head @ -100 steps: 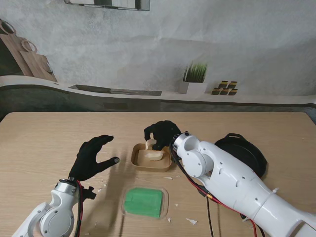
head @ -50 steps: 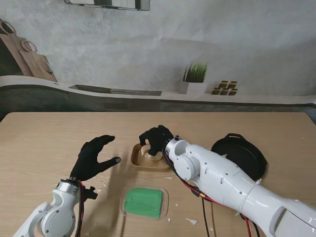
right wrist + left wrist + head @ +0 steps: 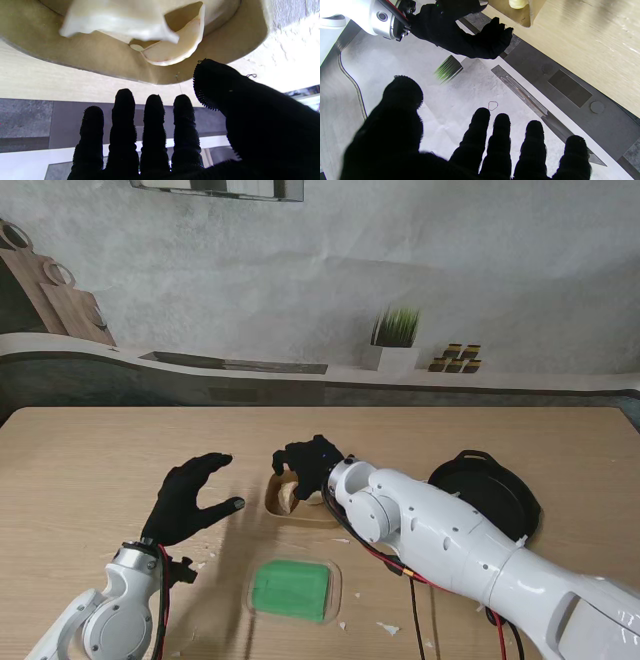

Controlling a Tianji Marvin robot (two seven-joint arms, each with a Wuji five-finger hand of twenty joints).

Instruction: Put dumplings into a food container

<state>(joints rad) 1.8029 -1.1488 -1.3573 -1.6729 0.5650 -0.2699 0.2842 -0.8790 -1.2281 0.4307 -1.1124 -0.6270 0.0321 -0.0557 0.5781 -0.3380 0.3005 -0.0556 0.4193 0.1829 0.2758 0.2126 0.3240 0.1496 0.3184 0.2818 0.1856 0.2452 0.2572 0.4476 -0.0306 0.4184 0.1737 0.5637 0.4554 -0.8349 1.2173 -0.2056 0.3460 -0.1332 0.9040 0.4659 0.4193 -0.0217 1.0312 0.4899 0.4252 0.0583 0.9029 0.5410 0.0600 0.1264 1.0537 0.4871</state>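
Observation:
A tan food container (image 3: 274,506) sits mid-table, partly covered by my right arm. A pale dumpling (image 3: 289,496) lies inside it. My right hand (image 3: 306,463) hovers over the container's far left corner, fingers apart and empty. The right wrist view shows two dumplings (image 3: 117,20) (image 3: 175,50) resting in the container (image 3: 75,52), beyond the extended fingers (image 3: 153,117). My left hand (image 3: 190,498) is held open above the table, left of the container, holding nothing. In the left wrist view its spread fingers (image 3: 500,140) point toward the right hand (image 3: 467,37) and a container corner (image 3: 520,17).
A clear tray with green contents (image 3: 290,588) lies nearer to me than the container. A black pan (image 3: 495,490) sits at the right, beside my right arm. Small white scraps (image 3: 388,629) are scattered on the wooden table (image 3: 90,470).
My right hand has moved left across the container, from its far right corner to its far left corner. The left hand has stayed in place.

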